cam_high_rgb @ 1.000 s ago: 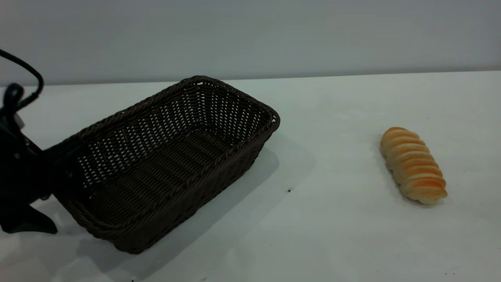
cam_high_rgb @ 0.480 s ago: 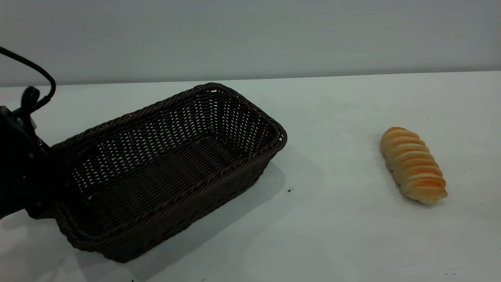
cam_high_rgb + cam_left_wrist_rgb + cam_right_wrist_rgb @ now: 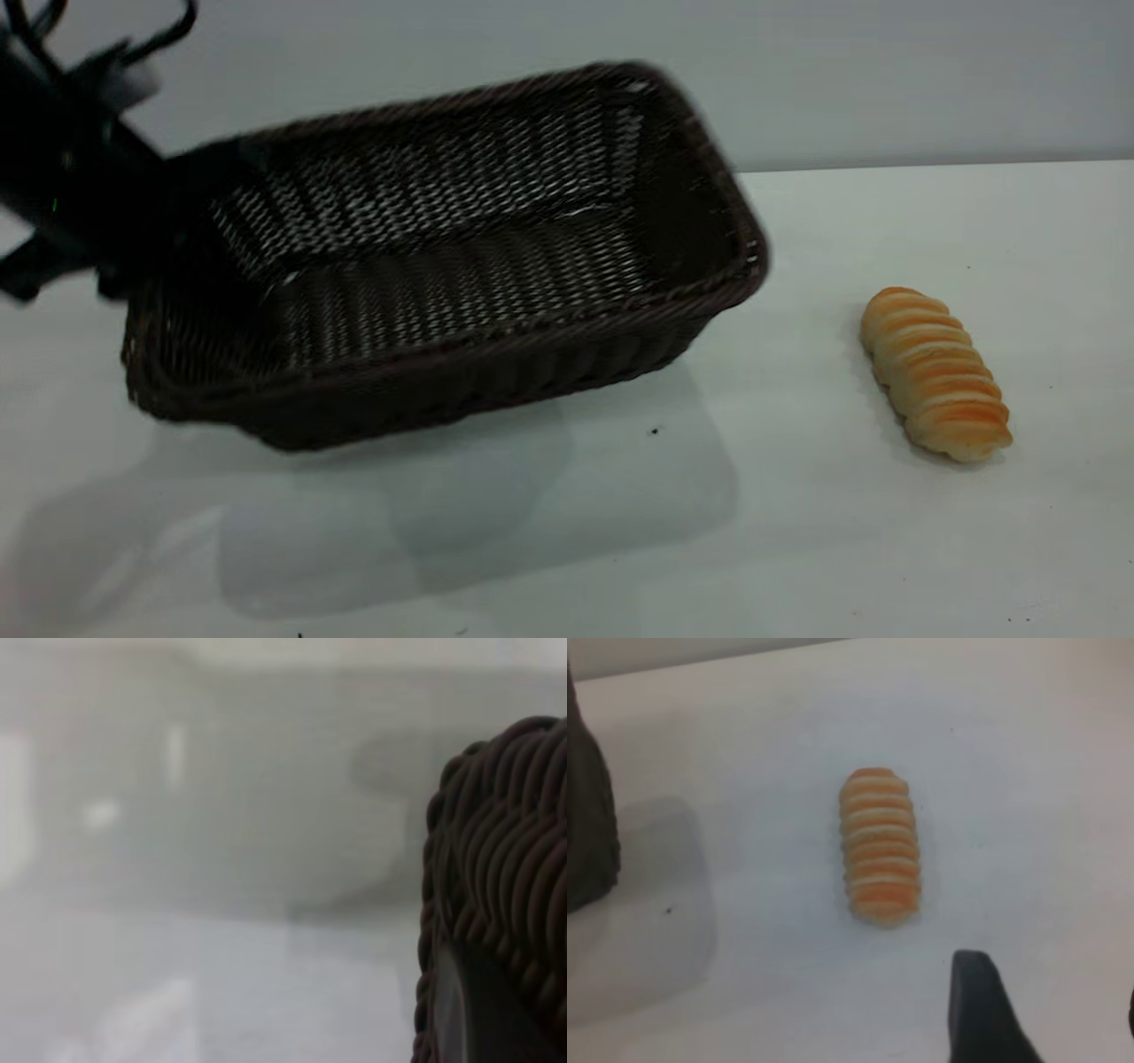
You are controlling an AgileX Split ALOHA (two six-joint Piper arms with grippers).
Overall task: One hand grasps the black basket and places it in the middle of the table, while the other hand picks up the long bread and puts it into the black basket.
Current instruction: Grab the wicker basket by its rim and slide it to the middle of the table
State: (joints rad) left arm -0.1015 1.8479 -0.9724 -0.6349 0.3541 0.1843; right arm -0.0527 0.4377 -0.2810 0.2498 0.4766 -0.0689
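Basket [image 3: 443, 266] of black wicker hangs tilted above the left of the white table [image 3: 797, 532], its left rim grasped by the left tool [image 3: 190, 177], while the long bread [image 3: 935, 372] lies at the right, below the opened right tool [image 3: 1050, 1014].

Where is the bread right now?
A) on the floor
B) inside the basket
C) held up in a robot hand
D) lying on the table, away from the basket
D: the long bread lies flat on the table, off to the side of the lifted black basket, with no gripper touching it.
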